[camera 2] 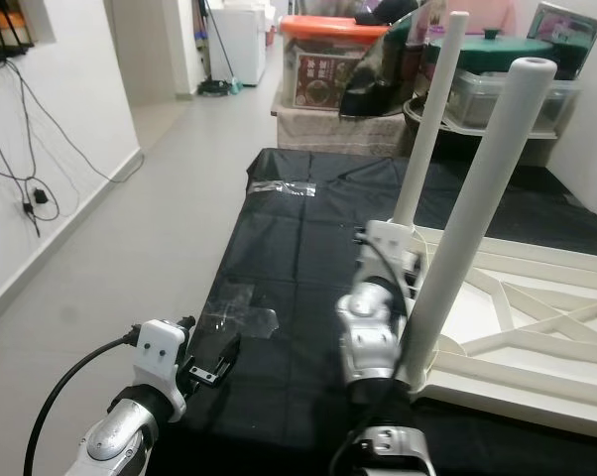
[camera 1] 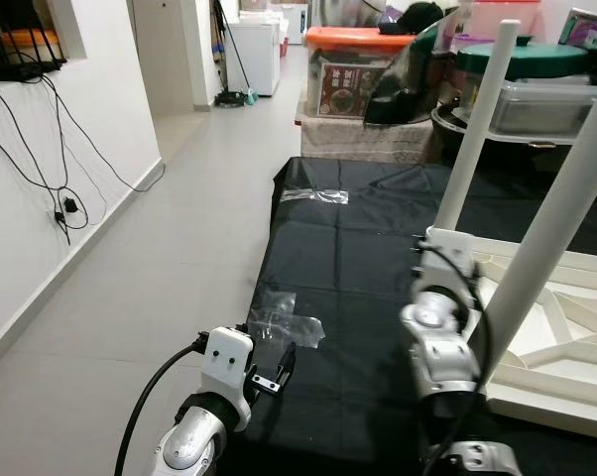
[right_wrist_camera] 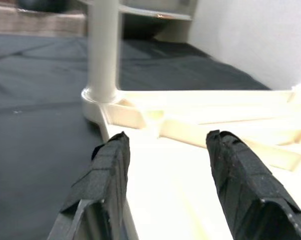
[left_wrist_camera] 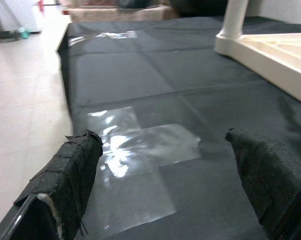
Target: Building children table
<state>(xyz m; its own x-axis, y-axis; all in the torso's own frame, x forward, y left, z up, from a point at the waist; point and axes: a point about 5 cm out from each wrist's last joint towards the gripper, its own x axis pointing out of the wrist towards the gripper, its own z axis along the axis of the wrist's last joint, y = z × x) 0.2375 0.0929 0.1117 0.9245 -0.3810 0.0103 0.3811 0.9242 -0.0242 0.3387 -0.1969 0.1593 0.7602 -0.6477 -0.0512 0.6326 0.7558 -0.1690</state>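
On the black sheet [camera 1: 348, 258] we saw the white table top [camera 1: 566, 327] lying upside down with two legs [camera 2: 477, 218] standing up from it. Our right gripper [right_wrist_camera: 163, 165] hovered over its underside, fingers [right_wrist_camera: 103, 175] spread. Our left gripper [left_wrist_camera: 165, 170] hung low above taped plastic [left_wrist_camera: 135, 150], fingers spread, holding nothing.

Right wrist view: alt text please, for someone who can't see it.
The right claw hangs open over the underside of a white table top lying upside down on a black sheet. One white leg stands upright at the table's corner beyond the fingers, with a pale wall behind.
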